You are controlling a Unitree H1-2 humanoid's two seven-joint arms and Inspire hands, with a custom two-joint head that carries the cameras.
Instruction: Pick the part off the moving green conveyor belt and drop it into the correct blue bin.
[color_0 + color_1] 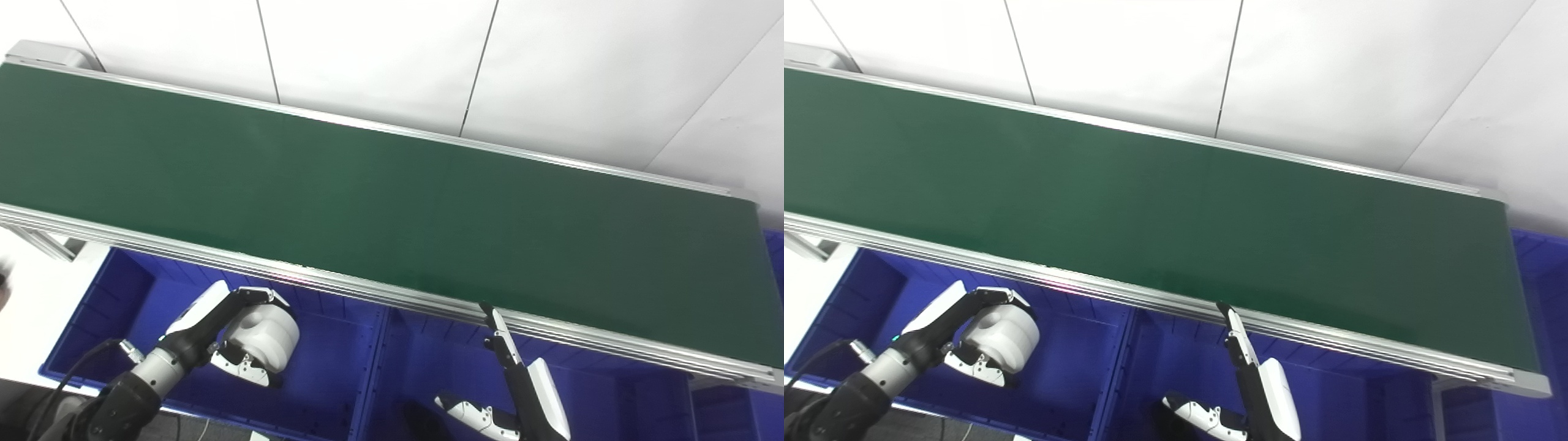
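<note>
Down at the bottom left, the left hand [236, 334] holds a round white part [266, 340]. Its fingers curl over the top of the part and its thumb presses from below, so the part is gripped tight. Hand and part hang over the left blue bin [331, 380], above its floor and not touching it. The part is off the belt.

Over to the right, the right hand [520, 380] is above the middle blue bin [429, 361]. It holds nothing. One long finger points straight up, and its tip just reaches the near silver rail [392, 297] of the belt. The thumb sticks out low to the left, far from that finger, so the hand is spread wide.

The green conveyor belt [367, 202] runs slanted across the whole picture, higher on the left and lower on the right. Nothing lies on it. A silver rail runs along both long edges. The right end of the belt stops just before another blue bin [773, 257] at the picture's edge.

No words, labels or brand marks can be read anywhere.

Behind the belt is a white wall [380, 55] with thin dark lines between its panels. A thin blue wall splits the left bin from the middle one.
</note>
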